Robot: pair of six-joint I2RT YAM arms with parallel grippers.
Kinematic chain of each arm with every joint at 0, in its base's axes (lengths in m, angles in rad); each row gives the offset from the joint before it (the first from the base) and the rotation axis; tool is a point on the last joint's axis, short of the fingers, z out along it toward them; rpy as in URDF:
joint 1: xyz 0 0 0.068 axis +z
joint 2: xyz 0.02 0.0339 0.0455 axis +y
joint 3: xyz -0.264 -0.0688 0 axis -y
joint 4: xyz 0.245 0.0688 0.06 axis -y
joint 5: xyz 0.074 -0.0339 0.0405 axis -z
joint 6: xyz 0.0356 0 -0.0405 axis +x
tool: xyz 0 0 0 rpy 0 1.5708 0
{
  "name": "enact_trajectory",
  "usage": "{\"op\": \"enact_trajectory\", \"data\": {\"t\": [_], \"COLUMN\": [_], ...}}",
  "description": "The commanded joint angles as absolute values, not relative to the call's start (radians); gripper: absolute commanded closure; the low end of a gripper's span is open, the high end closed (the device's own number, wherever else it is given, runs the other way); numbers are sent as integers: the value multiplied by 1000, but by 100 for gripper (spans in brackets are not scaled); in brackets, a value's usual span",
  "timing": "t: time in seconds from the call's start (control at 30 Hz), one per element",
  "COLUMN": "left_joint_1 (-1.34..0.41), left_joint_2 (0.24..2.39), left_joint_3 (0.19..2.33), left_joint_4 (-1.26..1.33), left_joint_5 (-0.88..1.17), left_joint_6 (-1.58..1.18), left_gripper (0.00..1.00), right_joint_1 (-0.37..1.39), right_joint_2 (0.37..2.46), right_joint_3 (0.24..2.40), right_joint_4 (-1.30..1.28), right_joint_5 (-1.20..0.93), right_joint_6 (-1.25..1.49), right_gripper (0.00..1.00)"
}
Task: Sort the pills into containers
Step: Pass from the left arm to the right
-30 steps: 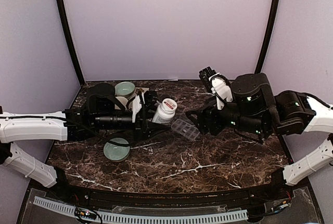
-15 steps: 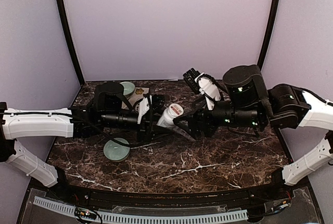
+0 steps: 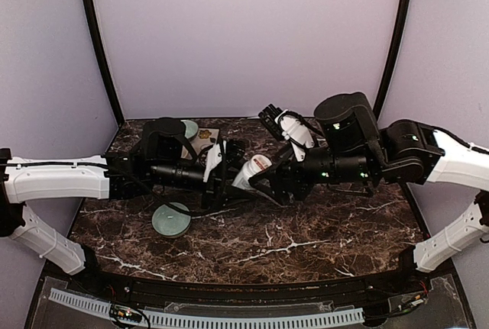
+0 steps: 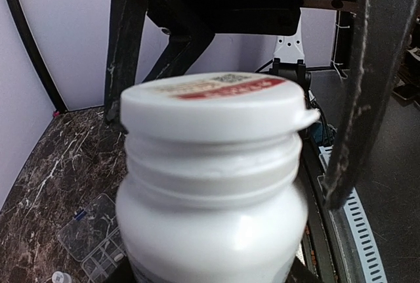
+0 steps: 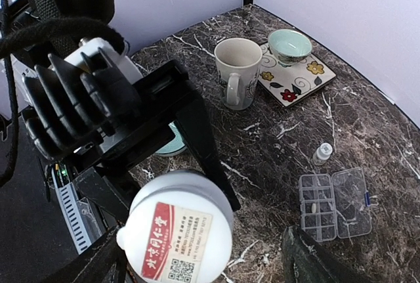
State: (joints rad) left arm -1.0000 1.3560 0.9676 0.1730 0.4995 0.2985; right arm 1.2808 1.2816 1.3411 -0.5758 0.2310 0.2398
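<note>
Dark marble bench (image 3: 306, 245): left hand (image 3: 227, 172) grips a capped bottle (image 3: 248, 170), right hand (image 3: 269, 184) spread wide at its cap; pill box (image 5: 335, 204) lies near the bottle, sorting seemingly barely begun.

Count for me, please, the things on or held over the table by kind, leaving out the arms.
Pale green bowls: 2
White-capped bottles: 2
Mug: 1
Pill organiser box: 1
Floral tile: 1
Total: 7
</note>
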Motion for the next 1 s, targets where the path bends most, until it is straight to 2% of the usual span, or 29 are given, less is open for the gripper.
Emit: {"op": "enact_trajectory", "data": {"t": [0.0,0.27,0.5,0.73,0.83,0.97], "left_joint_1": [-1004,-1004,-1004,-1004,-1004,-1004], "left_joint_2": [1362,1362,1365,1374,1381,1387], "left_joint_3": [1014,1020,1026,1035,1040,1036], "left_joint_4": [160,155,152,153,153,157], "left_joint_5": [542,553,558,563,566,560], "left_joint_6": [314,317,317,316,316,313], "left_gripper": [76,76,76,74,74,68], "right_joint_1": [1265,1240,1215,1198,1188,1169], "right_joint_2": [1299,1320,1331,1349,1358,1376], "right_joint_3": [1383,1393,1387,1379,1378,1377], "right_joint_4": [-542,-537,-532,-529,-528,-529], "right_joint_5": [188,150,104,72,53,23], "right_joint_6": [222,212,216,224,226,234], "right_gripper": [19,20,29,32,41,63]}}
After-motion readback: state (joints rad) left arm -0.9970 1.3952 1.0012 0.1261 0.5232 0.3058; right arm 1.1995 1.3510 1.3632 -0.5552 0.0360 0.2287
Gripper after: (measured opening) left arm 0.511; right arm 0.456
